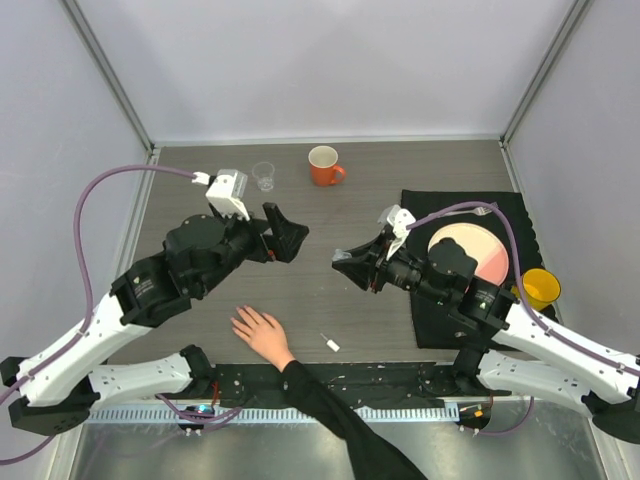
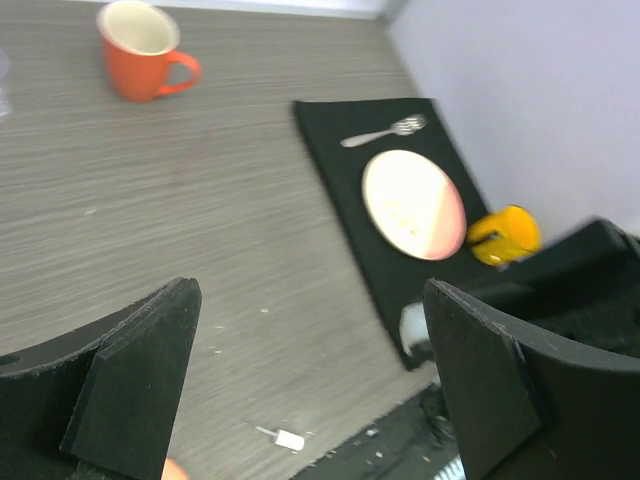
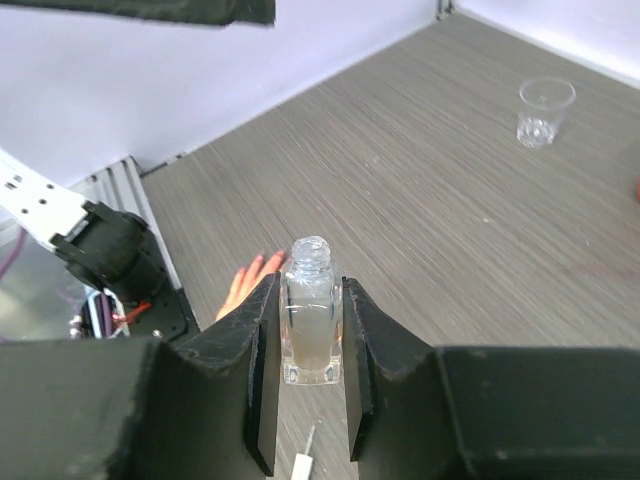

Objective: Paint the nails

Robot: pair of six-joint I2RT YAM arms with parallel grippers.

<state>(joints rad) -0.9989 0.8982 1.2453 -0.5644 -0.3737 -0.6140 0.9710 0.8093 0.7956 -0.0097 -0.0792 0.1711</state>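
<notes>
A bare light-skinned hand (image 1: 262,333) with a black sleeve lies flat near the table's front edge, fingers spread; its nails are too small to make out. Its fingertips (image 3: 248,280) show in the right wrist view. My right gripper (image 1: 347,262) is shut on a small clear uncapped bottle (image 3: 310,318), held upright above the table to the right of the hand. The bottle's white cap with its brush (image 1: 329,343) lies on the table right of the hand, and also shows in the left wrist view (image 2: 287,438). My left gripper (image 1: 288,233) is open and empty (image 2: 310,390), above the table beyond the hand.
An orange mug (image 1: 324,165) and a clear plastic cup (image 1: 263,175) stand at the back. A black mat (image 1: 430,320) on the right carries a pink plate (image 1: 470,250) and a fork (image 2: 383,131). A yellow cup (image 1: 540,288) sits at its right edge.
</notes>
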